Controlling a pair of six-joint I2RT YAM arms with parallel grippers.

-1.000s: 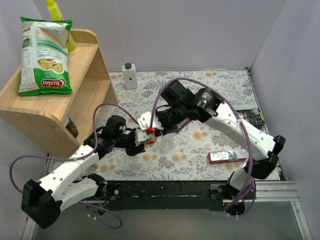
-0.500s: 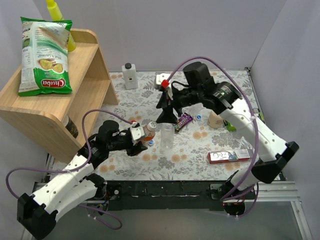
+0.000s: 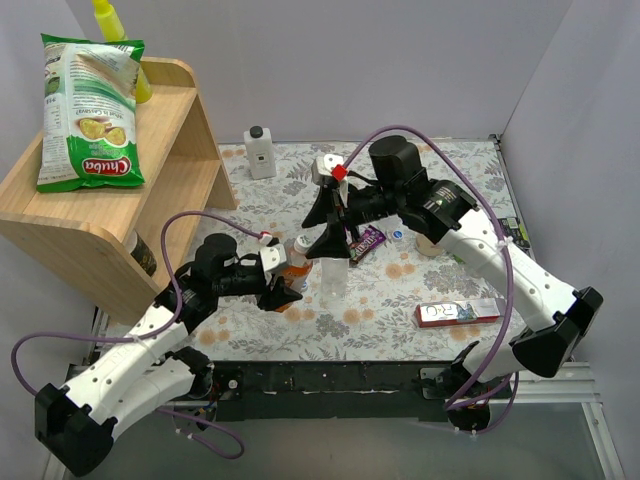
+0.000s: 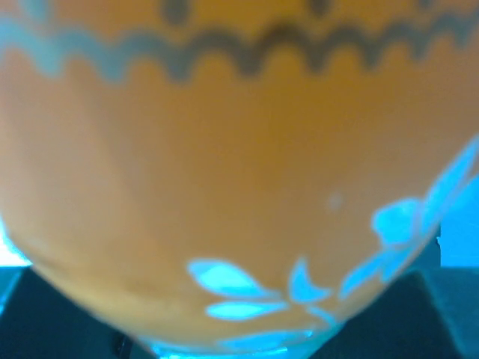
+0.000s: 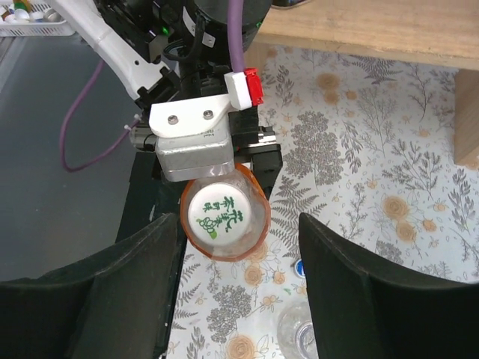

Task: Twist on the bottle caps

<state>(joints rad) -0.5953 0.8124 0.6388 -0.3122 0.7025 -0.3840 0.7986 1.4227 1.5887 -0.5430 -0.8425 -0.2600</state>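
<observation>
the orange bottle [image 4: 224, 149], white cap [image 5: 218, 215] on top, is squeezed tight in my left gripper [image 3: 283, 275], beside a clear bottle [image 3: 333, 278]. my right gripper [image 5: 239, 292] hangs above it, fingers wide, holding nothing; a second ago it was down on that cap.

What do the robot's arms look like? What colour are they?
The left arm and right arm are white with black joints. A purple cable loops along each. The left tool and right tool have black fingers and a red tab.
</observation>
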